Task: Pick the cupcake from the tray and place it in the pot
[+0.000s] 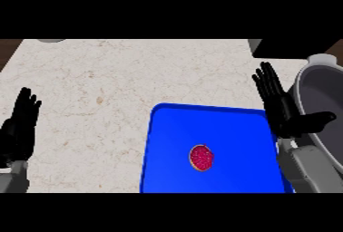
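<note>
A pale speckled marble counter spreads across the view.

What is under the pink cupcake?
The cupcake sits on the blue tray, which lies on the marble counter. The counter under the tray is covered, so it cannot be seen. Neither the right hand nor the left hand touches the cupcake.

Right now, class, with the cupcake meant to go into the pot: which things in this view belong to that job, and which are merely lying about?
Belonging to the job:
cupcake, lying on the tray
blue tray
grey pot, at the right edge
right hand, open, between tray and pot

Merely about:
left hand, open, resting at the left edge
grey object, cut off at the top edge
dark object, top right
counter
</note>
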